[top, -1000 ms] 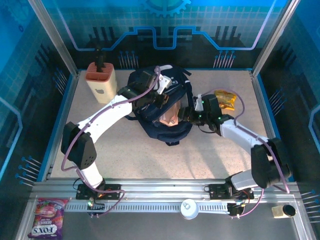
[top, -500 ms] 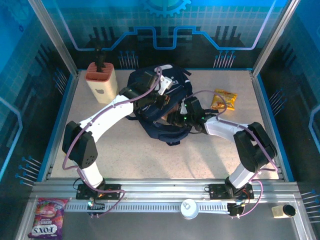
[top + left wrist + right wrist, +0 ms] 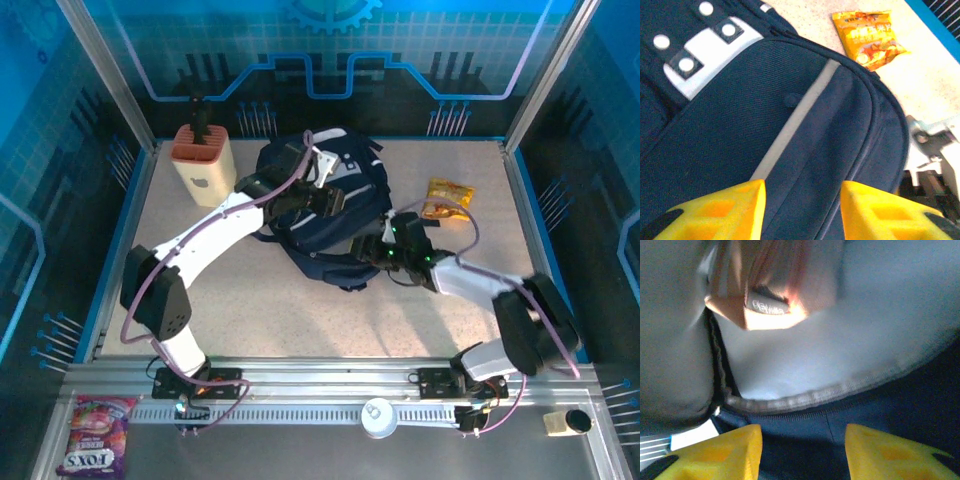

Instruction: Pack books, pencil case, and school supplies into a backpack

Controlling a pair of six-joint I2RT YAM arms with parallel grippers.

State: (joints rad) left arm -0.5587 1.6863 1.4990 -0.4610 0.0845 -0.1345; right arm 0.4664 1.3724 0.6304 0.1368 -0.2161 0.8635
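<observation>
Top external: we see the backpack lying mid-table. The left gripper hangs over its upper face and the right gripper sits at its near right edge. A yellow-orange snack packet lies on the table to the right, apart from the bag, and a beige holder stands at far left.

Left wrist: our yellow fingers stand spread, pinching nothing, just above navy fabric crossed by a pale stripe. The packet lies beyond.

Right wrist: these fingers are also spread, at the bag's zippered rim. Grey lining shows inside, along with a tan shape we cannot identify.
</observation>
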